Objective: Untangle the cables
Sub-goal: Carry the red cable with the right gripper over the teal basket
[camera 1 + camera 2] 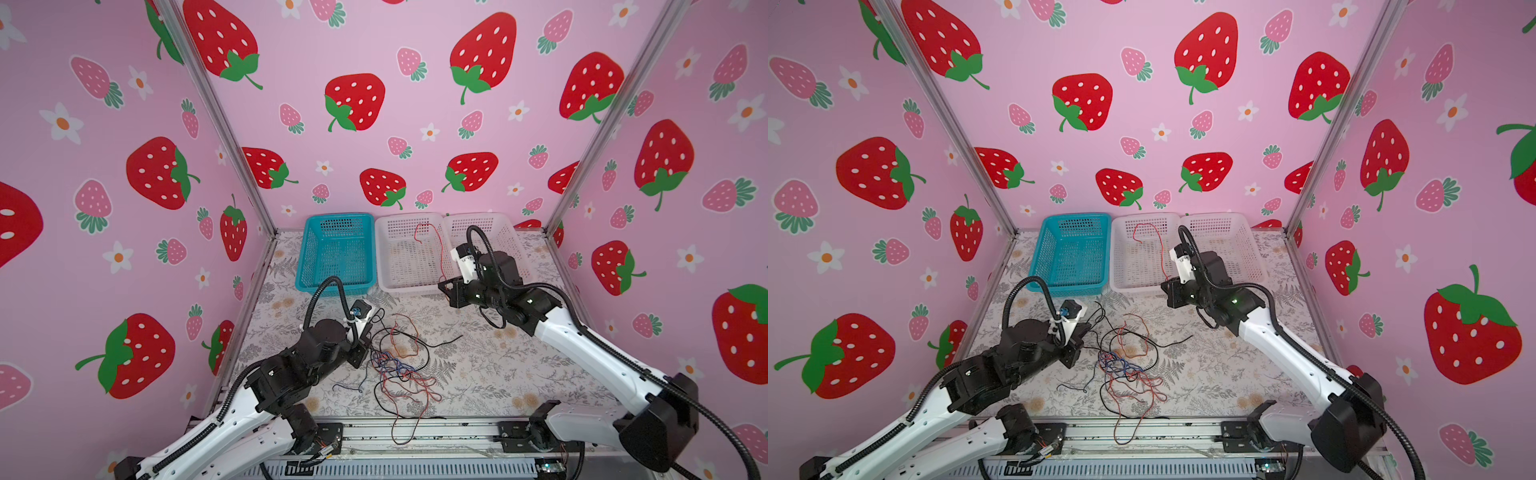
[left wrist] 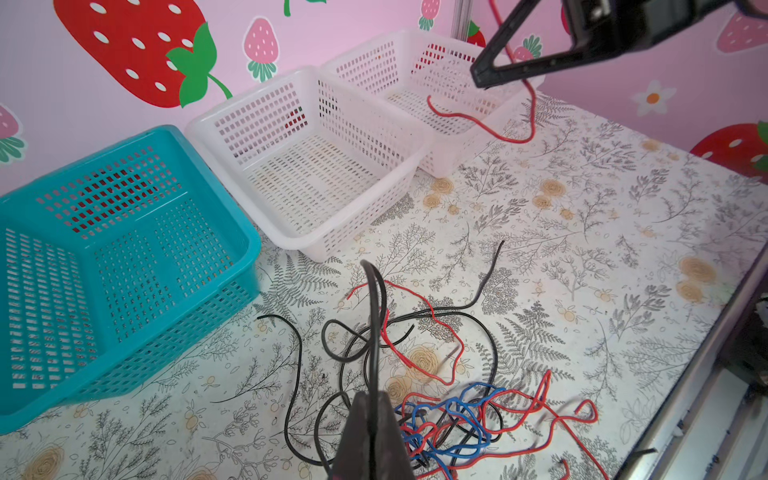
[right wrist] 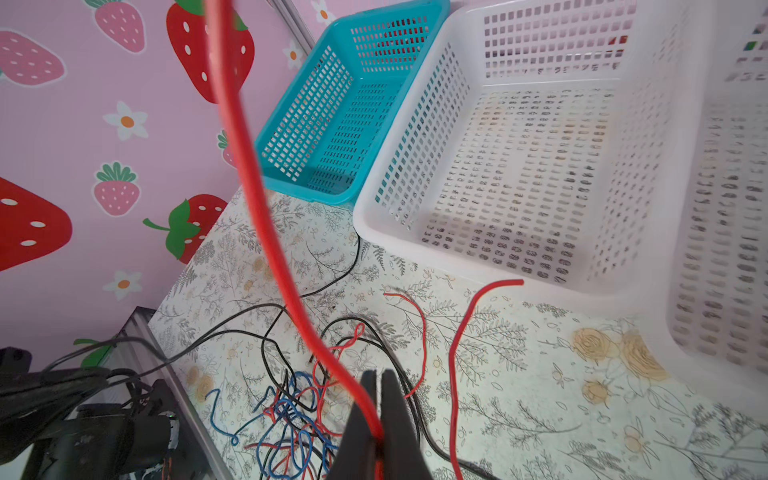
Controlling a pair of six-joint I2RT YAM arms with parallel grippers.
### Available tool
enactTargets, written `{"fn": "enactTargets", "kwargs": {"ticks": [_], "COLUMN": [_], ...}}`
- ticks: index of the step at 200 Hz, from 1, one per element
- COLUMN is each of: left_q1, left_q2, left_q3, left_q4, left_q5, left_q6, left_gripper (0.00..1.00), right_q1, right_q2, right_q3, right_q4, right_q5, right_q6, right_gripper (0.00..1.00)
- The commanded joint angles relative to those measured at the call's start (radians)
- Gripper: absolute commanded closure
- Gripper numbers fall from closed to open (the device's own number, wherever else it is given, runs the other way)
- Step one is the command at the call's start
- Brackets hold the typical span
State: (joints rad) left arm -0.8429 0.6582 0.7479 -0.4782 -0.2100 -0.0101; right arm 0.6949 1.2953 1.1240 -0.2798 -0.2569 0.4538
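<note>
Left pincer (image 2: 371,397) is closed, apparently on a black cable (image 2: 375,316). Right pincer (image 3: 379,376) is clamped on a red cable (image 3: 266,216), held raised beside the middle white basket (image 1: 411,288). Other cables (image 1: 399,368) are seen tangled on the counter (image 1: 498,365).

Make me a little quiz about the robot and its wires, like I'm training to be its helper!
1. True or false: the right gripper is pinching a blue cable.
2. How many baskets stand along the back wall? A) two B) three C) four
3. Fill in the gap: the left gripper is shut on a ____ cable.

Key
1. False. It is shut on a red cable.
2. B. There is a blue basket, a middle white basket and a right white basket.
3. Black. The black cable rises from between its jaws.
</note>
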Motion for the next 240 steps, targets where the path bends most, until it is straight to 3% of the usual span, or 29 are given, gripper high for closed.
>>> {"fn": "enactTargets", "kwargs": {"ticks": [1,73,113,156,187,215,240], "left_q1": [-0.002,-0.003,-0.004,-0.002,-0.003,-0.003,-0.003], "left_q2": [-0.016,0.003,-0.005,0.006,0.019,0.017,0.016], "left_q3": [-0.009,0.027,0.027,0.027,0.032,0.03,0.03], "left_q4": [-0.006,-0.054,-0.058,-0.058,-0.064,-0.063,-0.063], "left_q5": [-0.025,-0.075,-0.079,-0.077,-0.077,-0.078,-0.08], "left_q6": [0.024,0.018,0.018,0.021,0.02,0.021,0.023], "left_gripper": [1.0,1.0,1.0,1.0,1.0,1.0,1.0], "right_q1": [0.021,0.109,0.148,0.148,0.148,0.139,0.14], "right_q2": [0.078,0.462,0.784,1.185,1.207,1.251,1.267], "right_q3": [0.09,0.479,0.888,1.456,1.364,1.374,1.399], "right_q4": [0.057,0.028,-0.111,-0.314,-0.175,-0.12,-0.111], "right_q5": [-0.044,-0.038,-0.105,-0.18,-0.222,-0.286,-0.293], "right_q6": [0.016,0.022,-0.006,0.005,0.027,0.055,0.054], "right_gripper": [1.0,1.0,1.0,1.0,1.0,1.0,0.9]}}
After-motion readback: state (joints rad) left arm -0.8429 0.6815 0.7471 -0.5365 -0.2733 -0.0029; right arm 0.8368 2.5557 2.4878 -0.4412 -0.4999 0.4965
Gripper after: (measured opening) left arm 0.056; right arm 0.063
